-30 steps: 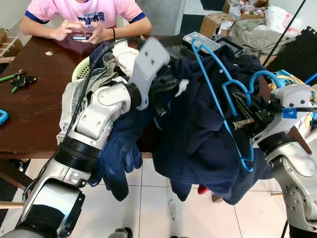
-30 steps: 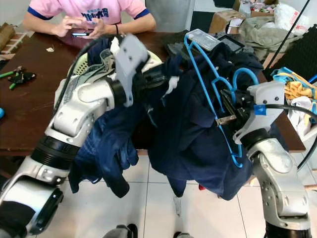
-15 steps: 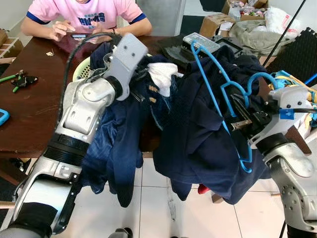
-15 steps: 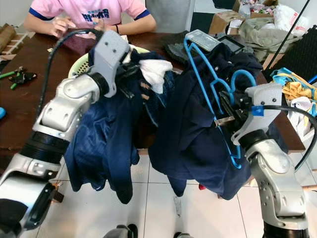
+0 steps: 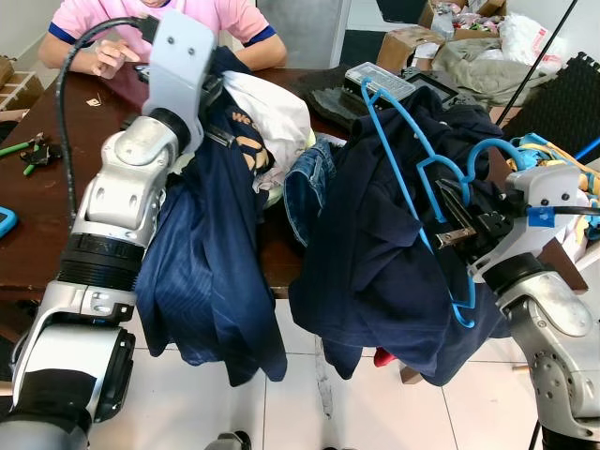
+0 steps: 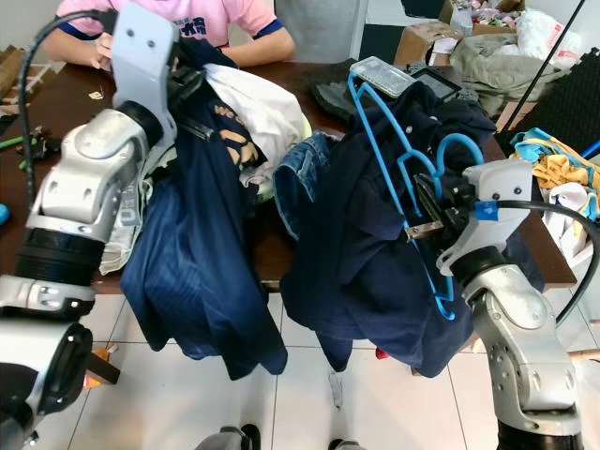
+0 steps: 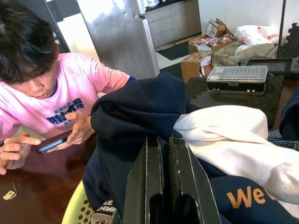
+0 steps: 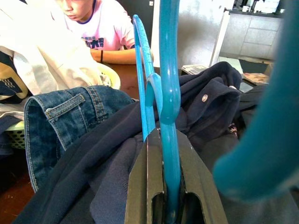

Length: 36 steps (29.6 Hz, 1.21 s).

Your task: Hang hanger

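Note:
My right gripper (image 5: 442, 212) is shut on a blue plastic hanger (image 5: 412, 178), held upright at the table's right end; the right wrist view shows its fingers (image 8: 140, 182) clamped on the hanger's bar (image 8: 168, 93). A dark navy garment (image 5: 375, 272) lies under and behind the hanger. My left gripper (image 5: 212, 82) is raised high over the table's left part, shut on a second navy garment (image 5: 206, 262) that hangs down past the table edge. A white garment (image 5: 272, 112) and a piece of denim (image 5: 305, 183) lie between the two.
A pale green laundry basket (image 7: 74, 212) sits on the brown table (image 5: 47, 216) under the clothes. A person in a pink shirt (image 5: 155, 17) sits at the far side with a phone. A clear plastic box (image 5: 380, 80), cardboard boxes (image 5: 408, 42) and a clothes pile are at back right.
My left arm has swung up and to the left, lifting the navy garment so it now hangs at full length. The white garment now shows more fully. My right arm and the hanger stayed put.

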Available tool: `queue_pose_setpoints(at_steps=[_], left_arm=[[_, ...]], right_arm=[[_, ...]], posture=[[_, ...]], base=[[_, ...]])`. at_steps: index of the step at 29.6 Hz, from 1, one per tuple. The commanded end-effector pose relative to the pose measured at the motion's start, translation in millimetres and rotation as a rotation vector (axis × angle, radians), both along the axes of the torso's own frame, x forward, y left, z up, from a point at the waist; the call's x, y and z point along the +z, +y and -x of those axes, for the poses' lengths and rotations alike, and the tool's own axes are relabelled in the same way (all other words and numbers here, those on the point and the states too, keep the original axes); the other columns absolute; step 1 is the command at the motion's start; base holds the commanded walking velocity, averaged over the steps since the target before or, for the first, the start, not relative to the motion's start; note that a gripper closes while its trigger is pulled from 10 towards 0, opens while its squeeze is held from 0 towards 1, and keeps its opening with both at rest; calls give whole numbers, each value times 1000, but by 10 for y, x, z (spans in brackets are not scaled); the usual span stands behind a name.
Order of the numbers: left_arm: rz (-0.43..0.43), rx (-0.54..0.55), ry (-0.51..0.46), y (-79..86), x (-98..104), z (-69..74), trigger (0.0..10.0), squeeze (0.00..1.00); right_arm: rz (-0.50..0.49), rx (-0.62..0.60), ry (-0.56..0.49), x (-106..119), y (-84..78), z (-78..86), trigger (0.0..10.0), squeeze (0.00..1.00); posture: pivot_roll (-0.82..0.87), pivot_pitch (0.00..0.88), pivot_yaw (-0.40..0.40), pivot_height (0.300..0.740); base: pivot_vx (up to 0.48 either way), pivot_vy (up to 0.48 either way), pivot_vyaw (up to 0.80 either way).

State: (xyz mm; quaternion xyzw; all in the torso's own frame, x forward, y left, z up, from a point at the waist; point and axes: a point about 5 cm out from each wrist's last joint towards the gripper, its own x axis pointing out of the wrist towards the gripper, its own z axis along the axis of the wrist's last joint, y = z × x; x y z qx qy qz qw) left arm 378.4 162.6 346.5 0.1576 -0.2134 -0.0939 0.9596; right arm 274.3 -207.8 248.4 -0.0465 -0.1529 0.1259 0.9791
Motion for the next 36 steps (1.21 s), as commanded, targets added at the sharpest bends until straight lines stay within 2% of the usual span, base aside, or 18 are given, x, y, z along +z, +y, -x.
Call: queue_pose_setpoints(at_steps=[1, 9, 23, 30, 36], left_arm=[[29, -5, -26, -1, 31, 28, 10000, 0], [38, -3, -72, -16, 120, 37, 10000, 0], [36, -123, -141, -209, 252, 162, 10000, 0], [33, -130, -149, -226, 271, 175, 10000, 0], [27, -113, -198, -189, 396, 233, 10000, 0]], right_arm=[[3, 6, -15, 6, 15, 21, 10000, 0], [3, 11, -20, 14, 23, 15, 10000, 0], [-4, 19, -26, 31, 49, 3, 10000, 0], [-7, 16, -27, 28, 36, 6, 10000, 0], [-11, 12, -23, 2, 7, 4, 10000, 0]], posture=[[61, 171, -17, 740], [60, 166, -17, 740], [64, 172, -20, 740], [65, 175, -18, 740], [73, 177, -18, 740]], base=[[262, 0, 0], [375, 0, 0], [417, 0, 0], [447, 0, 0], [459, 0, 0]])
